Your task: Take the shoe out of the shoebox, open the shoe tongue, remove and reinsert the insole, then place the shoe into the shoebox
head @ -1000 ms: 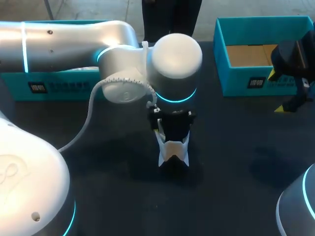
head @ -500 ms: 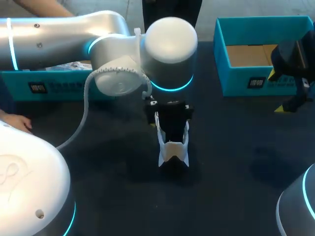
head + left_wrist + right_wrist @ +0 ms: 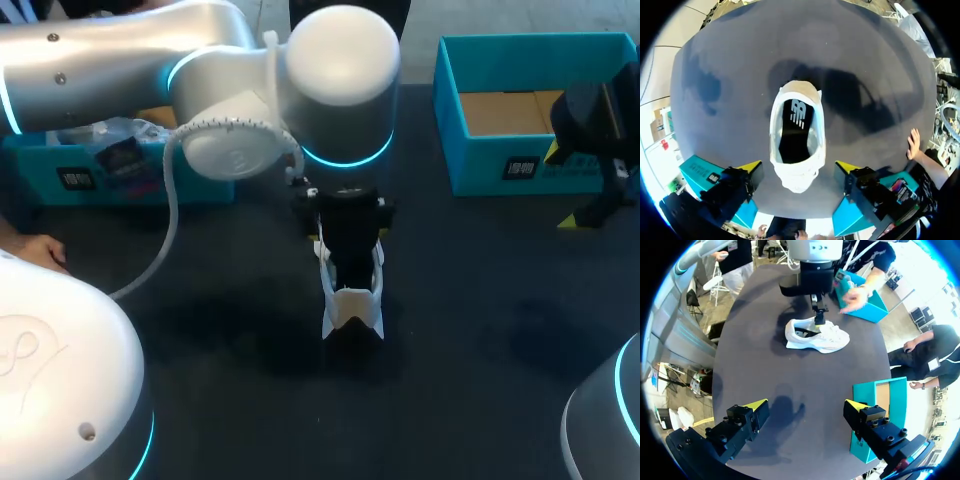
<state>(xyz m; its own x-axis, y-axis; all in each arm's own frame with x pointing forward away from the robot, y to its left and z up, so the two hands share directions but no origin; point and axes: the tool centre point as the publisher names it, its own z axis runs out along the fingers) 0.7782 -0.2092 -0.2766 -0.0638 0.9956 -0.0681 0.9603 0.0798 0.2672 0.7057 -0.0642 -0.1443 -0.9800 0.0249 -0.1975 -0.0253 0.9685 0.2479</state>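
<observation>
Your left hand point(image 3: 798, 169) hung straight over the shoe point(image 3: 796, 135). Its two yellow-tipped fingers stood well apart, one on each side of the laced front, and as far as the wrist view showed they touched nothing. The shoe stood upright near the middle of the counter point(image 3: 480, 380), outside both teal boxes, with its heel toward the near edge. The dark insole point(image 3: 794, 131) lay in the open mouth. I could not tell whether it sat flat up front, because the laced upper hid that part.

I judged this to be the insole step. To do it well, you needed to lower the hand with both fingers inside the collar and pinch the insole's heel end rather than the shoe's wall. A slow draw upward and toward the heel would have suited, since so light a shoe would likely lift along with the insole.

Your right hand point(image 3: 805, 405) was apart and empty at the right of the counter, just near of the shoebox point(image 3: 540, 110) and well apart from the shoe. It could have pinned the toe.

A second teal box point(image 3: 100, 175) sat far left. A person's hand point(image 3: 35, 250) rested on the counter's left edge, so any left-arm swing called for care.
</observation>
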